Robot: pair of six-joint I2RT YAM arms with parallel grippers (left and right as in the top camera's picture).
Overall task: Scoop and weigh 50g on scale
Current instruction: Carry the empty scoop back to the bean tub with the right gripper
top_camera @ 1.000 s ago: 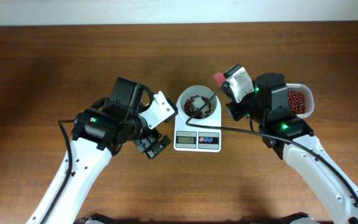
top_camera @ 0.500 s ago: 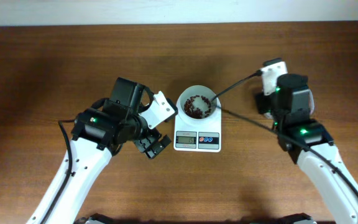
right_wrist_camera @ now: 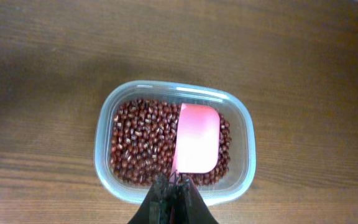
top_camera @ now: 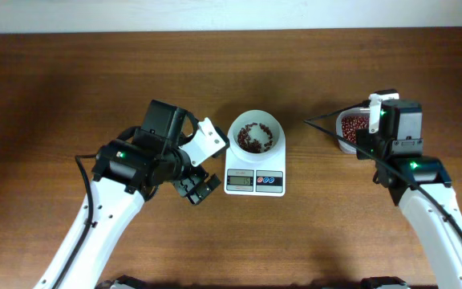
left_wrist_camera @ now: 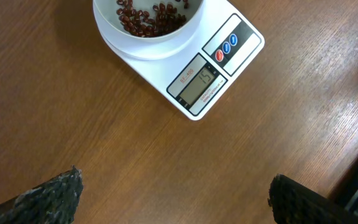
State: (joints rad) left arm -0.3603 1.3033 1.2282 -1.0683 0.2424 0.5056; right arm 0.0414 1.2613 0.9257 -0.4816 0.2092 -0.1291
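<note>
Counting what is laid out: one white digital scale [top_camera: 254, 181] carrying one round white bowl [top_camera: 233, 132], with one grey display [left_wrist_camera: 197, 81] and three small buttons [left_wrist_camera: 227, 47], one red and two blue. There is also one clear plastic tub [right_wrist_camera: 107, 134] and one pink measuring spoon [right_wrist_camera: 197, 137]. The red-brown beans [right_wrist_camera: 142, 140] are too many to count and sit in two lots. A thin scatter covers the bottom of the bowl, and a deep heap fills the tub, which stands well to the right of the scale.

My left arm [top_camera: 135, 164] is bent at the elbow, left of the scale. My left fingers [left_wrist_camera: 48, 196] are spread wide and released, grasping nothing, over bare wood near the scale's display end.

My right arm [top_camera: 407, 168] reaches out over the tub with the wrist slanting down. My right fingers [right_wrist_camera: 163, 193] are clenched on the handle end of the pink measuring spoon, whose scoop lies low in the tub over the beans. I cannot tell whether it touches them.

Everything rests on a dark brown wooden surface [top_camera: 54, 80] with long grain lines. A strip of pale wall [top_camera: 215, 16] runs along its far edge.
</note>
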